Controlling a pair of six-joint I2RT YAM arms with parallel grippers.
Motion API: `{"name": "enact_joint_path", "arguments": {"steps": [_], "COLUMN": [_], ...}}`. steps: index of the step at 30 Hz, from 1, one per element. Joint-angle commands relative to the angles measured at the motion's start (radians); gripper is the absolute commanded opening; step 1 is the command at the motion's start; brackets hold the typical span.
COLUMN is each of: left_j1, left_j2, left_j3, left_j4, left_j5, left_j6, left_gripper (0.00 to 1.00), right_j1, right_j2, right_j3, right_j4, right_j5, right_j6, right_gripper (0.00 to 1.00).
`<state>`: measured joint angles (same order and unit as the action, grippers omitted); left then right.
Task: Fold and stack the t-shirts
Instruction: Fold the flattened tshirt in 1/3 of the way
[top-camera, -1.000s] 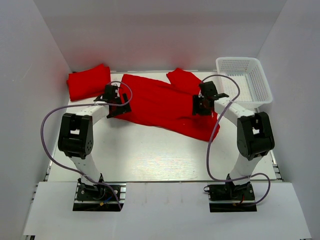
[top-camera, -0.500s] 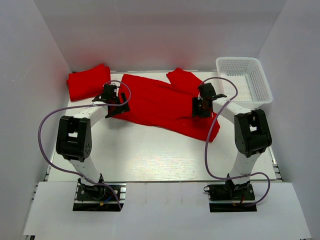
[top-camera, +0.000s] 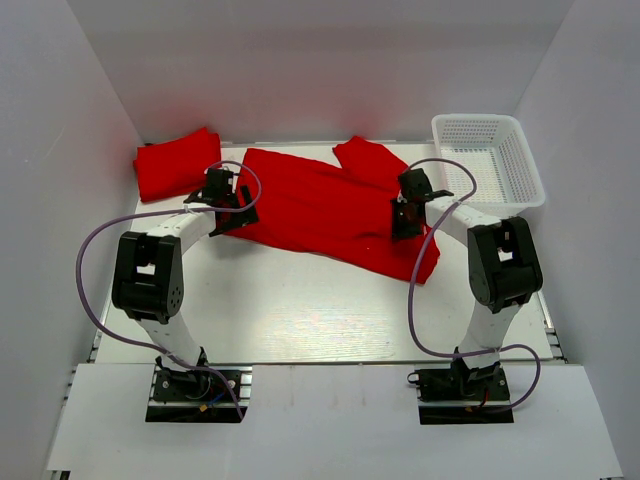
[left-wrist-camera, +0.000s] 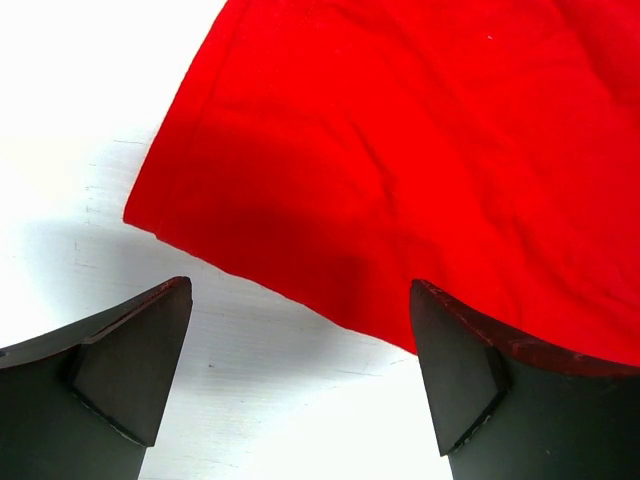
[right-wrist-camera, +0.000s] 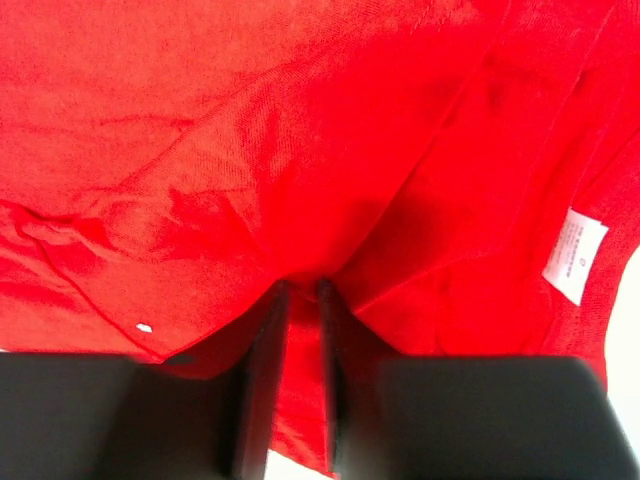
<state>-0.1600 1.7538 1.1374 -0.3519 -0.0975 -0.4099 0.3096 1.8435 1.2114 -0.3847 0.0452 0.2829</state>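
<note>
— What have the right jaws got?
— They're nearly closed, pinching a raised fold of the spread t-shirt (top-camera: 320, 205) near its right end. Red cloth shows in the narrow gap between them.
— And the left jaws?
— Gaping wide, gripping nothing. They hang over that shirt's left hem, where the red edge meets the white surface (top-camera: 300, 310).
— Any other shirts?
— A folded t-shirt (top-camera: 178, 163) lies at the back left corner, apart from the spread one. A white mesh basket (top-camera: 520, 190) sits at the back right.

left tool (left-wrist-camera: 300, 300) — jaws wide, pointing down | right tool (right-wrist-camera: 297, 295) — nearly closed, pinching t-shirt (right-wrist-camera: 200, 150)
</note>
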Motion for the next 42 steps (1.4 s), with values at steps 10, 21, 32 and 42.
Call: {"name": "enact_joint_path", "arguments": {"steps": [10, 21, 32, 42], "left_j1": [-0.003, 0.007, 0.007, 0.007], "left_j2": [-0.071, -0.071, -0.042, 0.053], "left_j3": [0.009, 0.009, 0.036, 0.168], "left_j4": [-0.009, -0.009, -0.027, 0.042], "left_j5": [-0.033, -0.051, -0.051, 0.068], "left_j6": [-0.009, -0.009, 0.0, 0.075], "left_gripper": [1.0, 1.0, 1.0, 1.0], "right_j1": [-0.007, -0.004, -0.004, -0.003], "right_j2": [-0.03, 0.025, 0.223, -0.039], "right_j3": [-0.039, 0.092, 0.388, 0.119], "right_j4": [0.11, 0.217, 0.23, 0.224], "right_j5": [-0.01, -0.073, -0.122, -0.081], "right_j6": [0.01, 0.019, 0.052, 0.021], "right_gripper": [0.0, 0.0, 0.9, 0.9]}}
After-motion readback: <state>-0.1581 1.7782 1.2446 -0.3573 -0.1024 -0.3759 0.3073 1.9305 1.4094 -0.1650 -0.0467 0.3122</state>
